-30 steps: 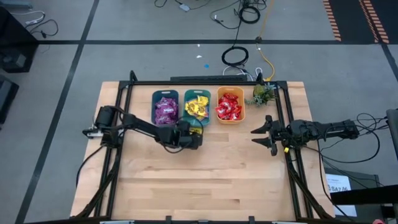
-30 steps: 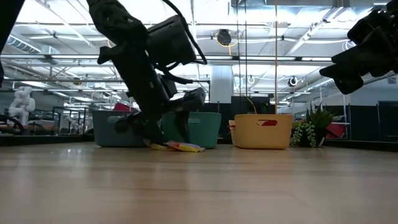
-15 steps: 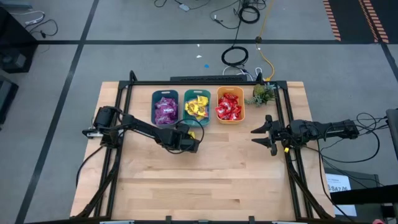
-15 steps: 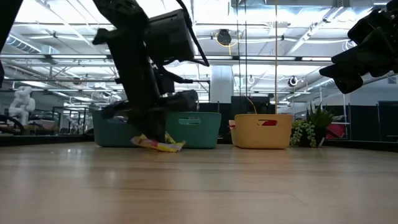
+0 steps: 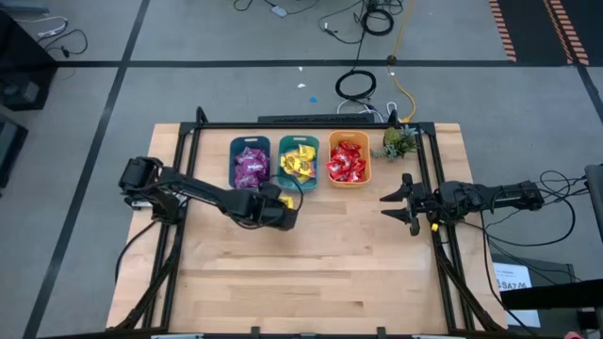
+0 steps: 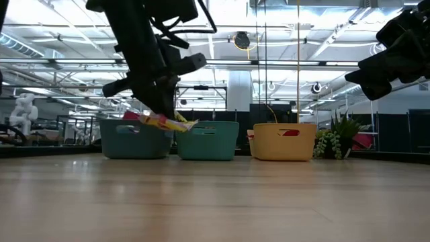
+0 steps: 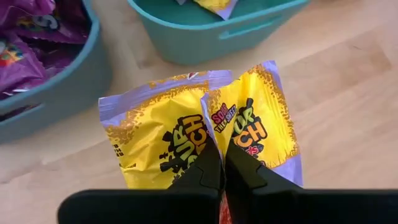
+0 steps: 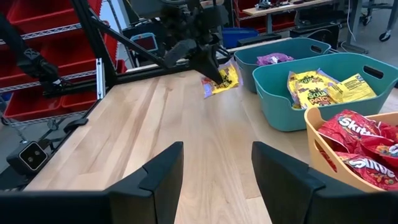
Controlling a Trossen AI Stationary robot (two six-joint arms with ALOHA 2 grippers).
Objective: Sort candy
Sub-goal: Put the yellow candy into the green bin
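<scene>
My left gripper (image 5: 283, 204) hovers just in front of the bins, shut on two yellow candy packets (image 7: 161, 137) (image 7: 256, 124), which also show in the low view (image 6: 164, 122) and the right wrist view (image 8: 221, 79). Purple candy fills the left teal bin (image 5: 251, 162), yellow candy the middle teal bin (image 5: 299, 161), and red candy the orange bin (image 5: 349, 158). My right gripper (image 5: 394, 202) waits at the table's right edge, open with nothing between its fingers (image 8: 214, 162). My left gripper pinches both yellow packets between its two fingers (image 7: 208, 171) at their near ends (image 7: 221, 146), the two lying side by side and partly overlapped. The fingers slant down from the table's left. The packets stick out past the fingertips, lifted clear of the table.
The three bins stand in a row at the table's far side, with a small green plant (image 5: 398, 143) to their right. Bare wood spreads across the near half of the table (image 5: 311, 273). A black frame (image 5: 181, 188) runs along both sides.
My left gripper has shut on the yellow packets that lay on the table before the middle bin, then risen and drawn a little toward the table's left. The packets have come up off the wood and now hang at the height of the bins' rims.
</scene>
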